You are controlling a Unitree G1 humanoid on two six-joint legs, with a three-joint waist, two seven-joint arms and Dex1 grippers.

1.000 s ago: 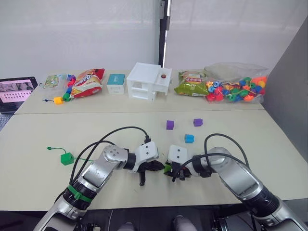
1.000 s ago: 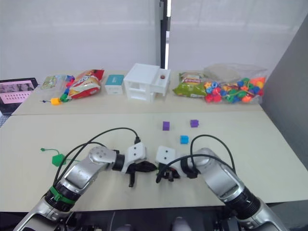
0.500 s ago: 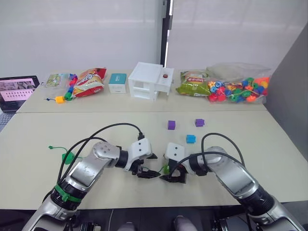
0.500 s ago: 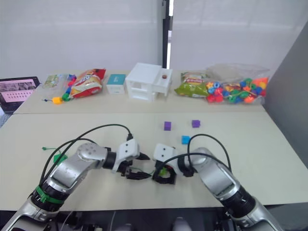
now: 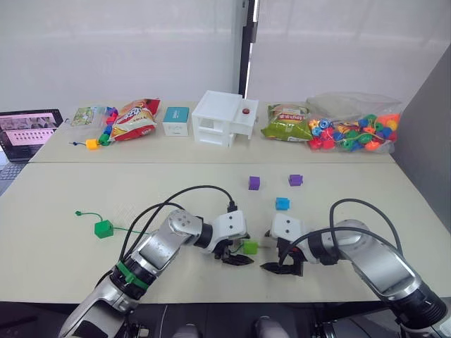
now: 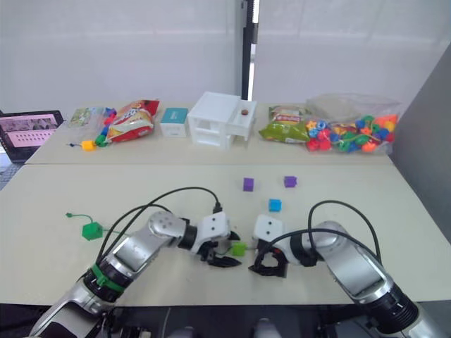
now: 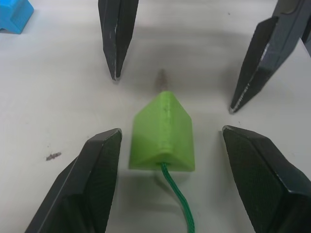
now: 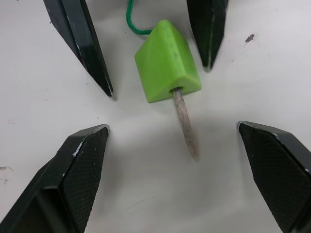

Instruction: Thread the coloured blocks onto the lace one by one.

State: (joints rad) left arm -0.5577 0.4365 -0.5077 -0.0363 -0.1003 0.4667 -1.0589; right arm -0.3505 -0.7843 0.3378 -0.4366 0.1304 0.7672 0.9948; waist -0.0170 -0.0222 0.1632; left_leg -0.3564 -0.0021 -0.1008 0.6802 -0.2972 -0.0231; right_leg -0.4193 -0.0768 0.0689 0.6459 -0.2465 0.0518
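A light green block [image 7: 163, 141] lies on the table with the green lace [image 7: 178, 206] running through it and the pale needle tip [image 8: 185, 127] sticking out the far side. My left gripper [image 5: 232, 255] and right gripper [image 5: 280, 266] face each other across it, both open, neither touching it. The lace trails left to a dark green block [image 5: 103, 229] and the knob end [image 5: 77, 213]. Two purple blocks [image 5: 254, 183] [image 5: 295, 179] and a blue block [image 5: 282, 203] lie loose farther back.
On the rear table stand a white box [image 5: 222, 117], snack bags [image 5: 134, 120] [image 5: 285, 122], a teal box [image 5: 175, 120], a bagged heap of beads [image 5: 352, 132] and a small yellow cube [image 5: 91, 144]. A laptop [image 5: 27, 129] sits at the far left.
Both grippers have opened and let go. The light green block, held between them before, now lies on the table with the needle tip through it. The camera has shifted.
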